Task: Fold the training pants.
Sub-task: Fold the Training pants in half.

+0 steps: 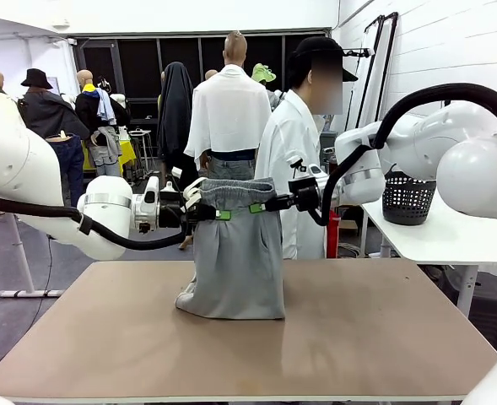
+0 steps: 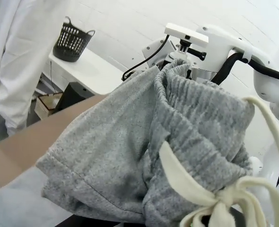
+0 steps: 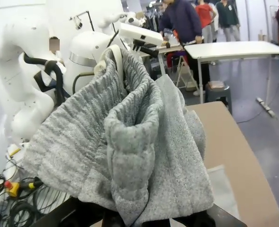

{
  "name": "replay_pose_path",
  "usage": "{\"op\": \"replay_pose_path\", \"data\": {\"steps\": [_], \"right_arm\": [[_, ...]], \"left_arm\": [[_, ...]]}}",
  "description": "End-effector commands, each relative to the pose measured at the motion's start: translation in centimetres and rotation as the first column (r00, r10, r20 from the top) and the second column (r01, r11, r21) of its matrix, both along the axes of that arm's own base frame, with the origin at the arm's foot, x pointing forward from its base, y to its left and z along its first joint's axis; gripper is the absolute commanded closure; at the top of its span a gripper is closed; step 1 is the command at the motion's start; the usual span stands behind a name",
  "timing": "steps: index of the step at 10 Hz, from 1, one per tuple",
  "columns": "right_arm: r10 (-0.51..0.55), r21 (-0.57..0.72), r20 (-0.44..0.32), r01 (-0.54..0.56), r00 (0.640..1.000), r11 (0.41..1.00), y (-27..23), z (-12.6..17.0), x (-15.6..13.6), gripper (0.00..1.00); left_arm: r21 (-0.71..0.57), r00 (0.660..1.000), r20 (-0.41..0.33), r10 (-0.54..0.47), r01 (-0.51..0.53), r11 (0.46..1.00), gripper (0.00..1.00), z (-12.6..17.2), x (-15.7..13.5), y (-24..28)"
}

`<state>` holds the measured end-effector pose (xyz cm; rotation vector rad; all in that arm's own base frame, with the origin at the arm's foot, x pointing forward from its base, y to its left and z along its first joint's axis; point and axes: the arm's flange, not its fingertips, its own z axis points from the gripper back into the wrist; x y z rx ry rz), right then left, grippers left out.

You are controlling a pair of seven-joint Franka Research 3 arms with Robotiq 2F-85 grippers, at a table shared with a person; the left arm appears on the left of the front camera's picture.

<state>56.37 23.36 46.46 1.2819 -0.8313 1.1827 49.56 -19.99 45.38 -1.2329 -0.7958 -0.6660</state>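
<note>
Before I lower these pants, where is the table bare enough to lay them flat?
The brown table is bare from its near edge up to the hem of the training pants, and on both sides of them. The crowded part is the centre rear: the left gripper and right gripper hold the waistband there, with the hem bunched on the tabletop.

Bright even indoor light, soft shadows, wide-angle wrist views, nearest cloth blurred
</note>
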Motion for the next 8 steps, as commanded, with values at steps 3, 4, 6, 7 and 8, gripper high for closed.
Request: {"op": "replay_pose_path", "data": {"steps": [3, 4, 6, 7, 8], "right_arm": [[-0.024, 0.041, -0.154, 0.031, 0.988, 0.999, -0.6, -3.9, -1.9, 1.00], [-0.021, 0.035, -0.200, 0.029, 0.980, 0.999, -0.6, -5.2, -2.5, 1.00], [-0.025, 0.029, -0.265, 0.034, 0.964, 0.999, -0.5, -7.5, -3.5, 1.00], [-0.025, 0.025, -0.304, 0.034, 0.952, 0.999, -0.5, -8.8, -3.9, 1.00], [-0.024, 0.027, -0.339, 0.035, 0.941, 0.999, -0.6, -9.8, -4.2, 1.00]], "left_arm": [[-0.022, 0.972, -0.234, 0.019, -0.025, 0.999, 1.00, -2.5, -4.5, 1.7], [-0.037, 0.956, -0.293, 0.002, -0.014, 0.999, 1.00, -3.1, -5.7, 2.1], [-0.051, 0.920, -0.392, -0.018, -0.002, 0.999, 1.00, -4.9, -7.6, 2.5], [-0.052, 0.898, -0.438, -0.030, 0.008, 0.999, 1.00, -5.9, -8.3, 2.7], [-0.049, 0.867, -0.495, -0.053, 0.033, 0.998, 1.00, -7.1, -8.7, 3.2]]}}
